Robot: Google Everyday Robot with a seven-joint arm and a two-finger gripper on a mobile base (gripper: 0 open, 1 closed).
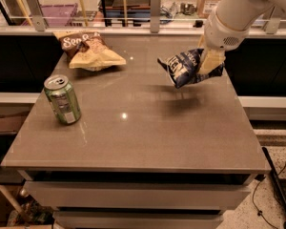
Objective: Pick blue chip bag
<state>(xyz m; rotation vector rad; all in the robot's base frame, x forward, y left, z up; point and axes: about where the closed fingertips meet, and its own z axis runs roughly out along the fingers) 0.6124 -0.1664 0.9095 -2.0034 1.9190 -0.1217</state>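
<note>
The blue chip bag point(183, 67), dark blue crumpled foil with white lettering, hangs in the air above the right part of the grey table point(133, 132), casting a shadow below it. My gripper point(209, 62) is shut on the bag's right end, its tan fingers point(210, 61) pinching the foil. The white arm comes down from the upper right corner.
A green can point(62, 99) stands upright near the table's left edge. A brown-and-tan chip bag point(88, 51) lies at the back left. A glass rail with metal posts point(155, 8) runs behind the table. Drawers sit under the tabletop.
</note>
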